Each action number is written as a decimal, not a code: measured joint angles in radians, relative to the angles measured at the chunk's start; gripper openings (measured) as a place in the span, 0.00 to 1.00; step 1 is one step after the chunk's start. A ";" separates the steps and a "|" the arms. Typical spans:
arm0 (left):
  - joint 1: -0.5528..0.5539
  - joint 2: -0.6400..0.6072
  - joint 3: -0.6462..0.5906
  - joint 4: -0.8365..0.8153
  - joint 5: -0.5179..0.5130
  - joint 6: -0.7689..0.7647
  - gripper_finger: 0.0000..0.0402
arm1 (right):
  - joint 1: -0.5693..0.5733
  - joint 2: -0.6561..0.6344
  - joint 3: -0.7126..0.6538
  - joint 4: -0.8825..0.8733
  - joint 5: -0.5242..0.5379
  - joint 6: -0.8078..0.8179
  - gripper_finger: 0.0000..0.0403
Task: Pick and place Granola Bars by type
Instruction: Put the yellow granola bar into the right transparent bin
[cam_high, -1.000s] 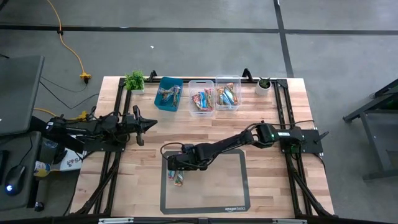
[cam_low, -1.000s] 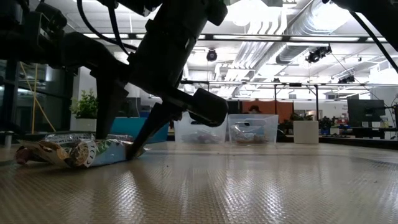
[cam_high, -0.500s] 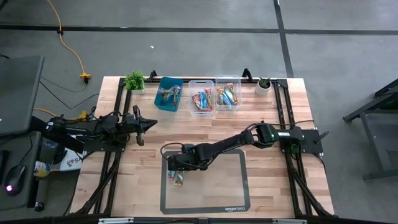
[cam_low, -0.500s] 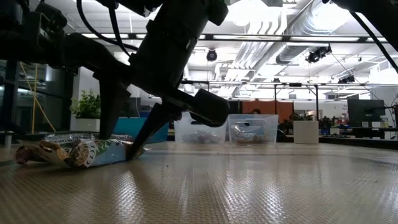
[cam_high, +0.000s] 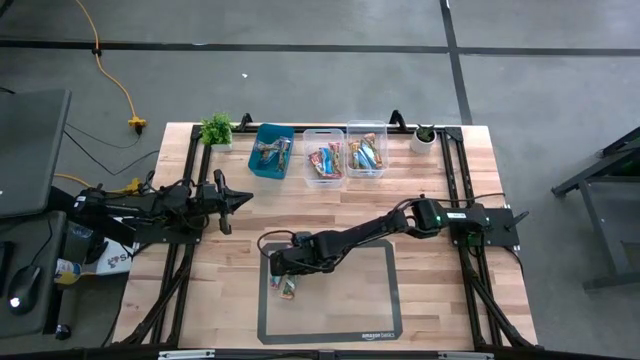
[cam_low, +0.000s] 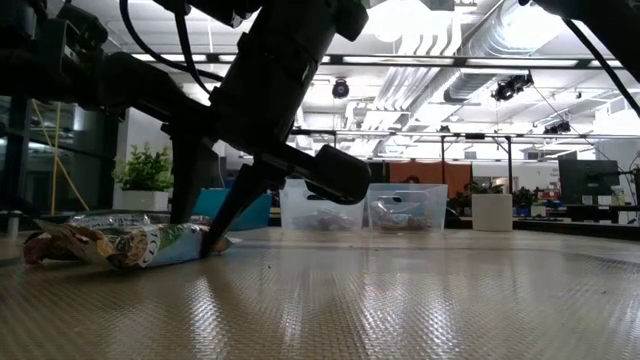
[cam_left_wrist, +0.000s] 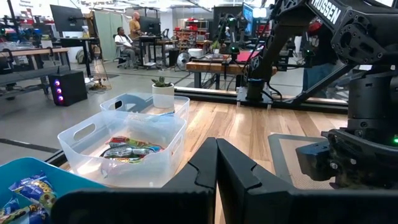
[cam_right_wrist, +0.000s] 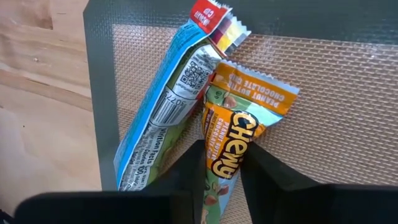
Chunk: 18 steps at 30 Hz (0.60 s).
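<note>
From above, the right gripper (cam_high: 284, 270) reaches onto the grey mat (cam_high: 375, 300) on the counter (cam_high: 430, 200); the left gripper (cam_high: 240, 198) waits at the counter's left edge, fingers pressed together. At table height, granola bars (cam_low: 120, 243) lie at the fingers' tips. The right wrist view shows narrowed fingers pinching an orange Chewy bar (cam_right_wrist: 233, 137), touching a blue-wrapped bar (cam_right_wrist: 171, 99) on the mat.
</note>
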<state>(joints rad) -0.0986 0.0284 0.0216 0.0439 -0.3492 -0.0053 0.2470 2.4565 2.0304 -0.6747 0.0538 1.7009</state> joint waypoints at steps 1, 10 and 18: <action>0.000 0.000 0.000 0.000 0.000 0.000 0.00 | 0.000 0.000 0.000 0.000 -0.001 0.000 0.18; 0.000 0.000 0.000 0.000 0.000 0.000 0.00 | 0.003 -0.027 -0.005 -0.005 0.020 -0.049 0.17; 0.000 0.000 0.000 0.000 0.000 0.000 0.00 | 0.008 -0.032 -0.003 -0.001 0.007 -0.060 0.17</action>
<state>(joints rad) -0.0986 0.0284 0.0214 0.0442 -0.3492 -0.0054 0.2553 2.4244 2.0274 -0.6758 0.0612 1.6406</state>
